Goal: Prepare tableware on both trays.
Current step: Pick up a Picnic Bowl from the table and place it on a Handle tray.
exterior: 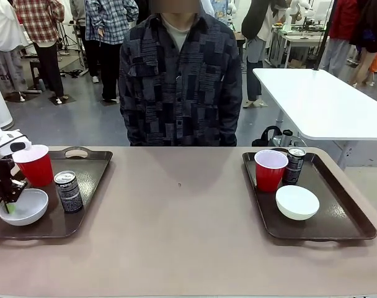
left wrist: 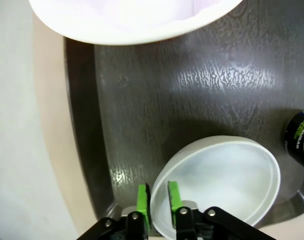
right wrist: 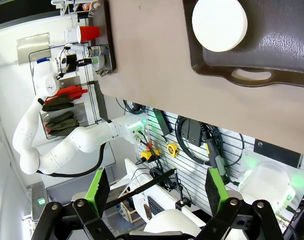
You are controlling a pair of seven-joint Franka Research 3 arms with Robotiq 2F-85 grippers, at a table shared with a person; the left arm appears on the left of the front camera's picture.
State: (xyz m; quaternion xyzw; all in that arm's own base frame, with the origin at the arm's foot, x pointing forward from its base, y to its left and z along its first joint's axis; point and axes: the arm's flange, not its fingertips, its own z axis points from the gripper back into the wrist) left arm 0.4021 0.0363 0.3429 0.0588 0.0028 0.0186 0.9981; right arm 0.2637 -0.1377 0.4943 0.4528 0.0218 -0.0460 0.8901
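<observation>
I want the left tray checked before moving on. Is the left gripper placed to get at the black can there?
No: the left gripper sits at the white bowl's rim, and the black can stands on the other side of that bowl.

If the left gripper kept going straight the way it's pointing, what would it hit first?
Most likely the rim of the white bowl, which sits between the left gripper's green fingertips; just beneath is the brown tray. Depth is hard to judge.

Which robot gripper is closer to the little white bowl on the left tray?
The left gripper: its green pads straddle the rim of the small round white bowl on the dark brown tray. The right gripper hangs open off the table's edge, far away.
</observation>
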